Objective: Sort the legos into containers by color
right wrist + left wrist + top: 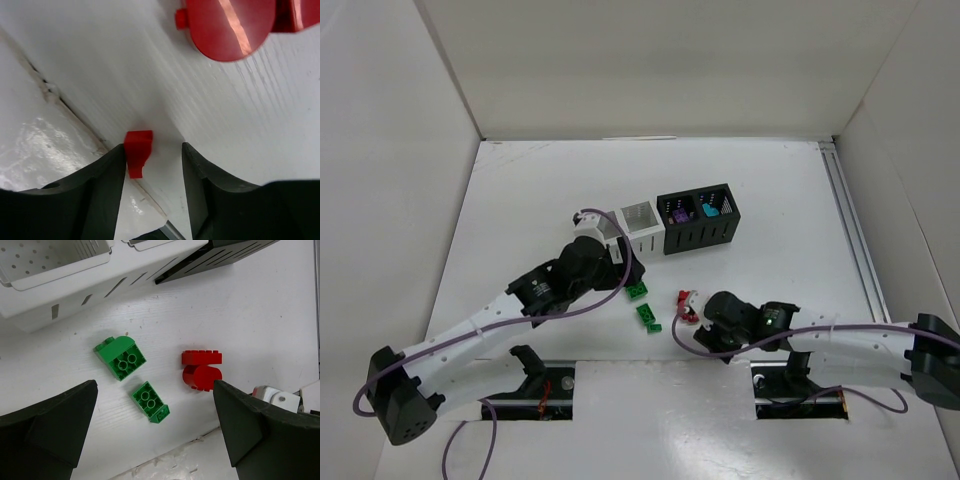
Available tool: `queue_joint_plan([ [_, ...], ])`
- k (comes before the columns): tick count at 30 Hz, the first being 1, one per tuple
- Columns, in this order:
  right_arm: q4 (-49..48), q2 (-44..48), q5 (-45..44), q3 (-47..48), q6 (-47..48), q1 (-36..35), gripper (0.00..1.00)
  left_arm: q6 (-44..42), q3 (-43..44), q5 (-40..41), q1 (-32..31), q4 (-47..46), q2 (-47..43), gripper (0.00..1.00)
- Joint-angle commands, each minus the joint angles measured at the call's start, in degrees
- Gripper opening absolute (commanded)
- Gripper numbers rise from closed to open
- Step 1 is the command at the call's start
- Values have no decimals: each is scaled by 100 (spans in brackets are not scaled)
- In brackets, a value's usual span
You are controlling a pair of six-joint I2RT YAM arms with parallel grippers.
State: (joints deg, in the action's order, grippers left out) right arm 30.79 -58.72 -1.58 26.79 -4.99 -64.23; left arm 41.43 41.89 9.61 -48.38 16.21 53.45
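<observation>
**Bricks light, hard and slick: pinch the flat walls**

Top external view: the black container (700, 238) stands against the white container (638, 240) at mid-table. A purple brick (676, 212) lies in the black cell nearer the white bin, and a teal brick (710, 210) in the other cell. Two green legos (637, 290) lie loose on the table (780, 280) in front of the white bin. The red legos (685, 299) are just beside them, with the right gripper (688, 312) down at them.

Left wrist view: the left gripper (155, 384) hangs spread wide above the green pair, grasping nothing. Both green bricks seem to lie with their hollow, socketed faces up. A rounded red brick (201, 377) touches a straight red one.

Right wrist view: the right gripper's jaws stand partway apart, astride a small red piece (137, 152) lying at a seam in the table. One finger (100, 190) touches it, and a gap shows on the other side, so it is not clamped. The rounded red brick lies beyond the fingertips.

Handling, as a judgement: these are light, rigid plastic pieces with a glossy skin. They should not crush, but could skid or pop out if squeezed on a curve, corner or stud. Each is best taken low across two flat, parallel walls and centred between the pads. The small red piece is narrow and could tip, so the pinch should be square.
</observation>
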Motion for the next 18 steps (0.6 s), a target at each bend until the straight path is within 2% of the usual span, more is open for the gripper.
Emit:
queue_joint_plan([
  [1, 34, 246, -457, -216, -274, -20, 53, 111, -67, 120, -22, -30, -160, 100],
  [6, -21, 317, -457, -279, -274, -20, 39, 164, -67, 173, -22, -30, -160, 100],
  [11, -168, 422, -597, -226, -125, -20, 30, 164, -67, 173, -22, -30, -107, 100],
  [15, -432, 484, -597, 430, 733, -20, 24, 164, -172, 173, -22, -30, -107, 100],
  [18, -433, 415, -904, 1019, 1245, -20, 24, 295, -234, 173, -22, 23, -107, 100],
])
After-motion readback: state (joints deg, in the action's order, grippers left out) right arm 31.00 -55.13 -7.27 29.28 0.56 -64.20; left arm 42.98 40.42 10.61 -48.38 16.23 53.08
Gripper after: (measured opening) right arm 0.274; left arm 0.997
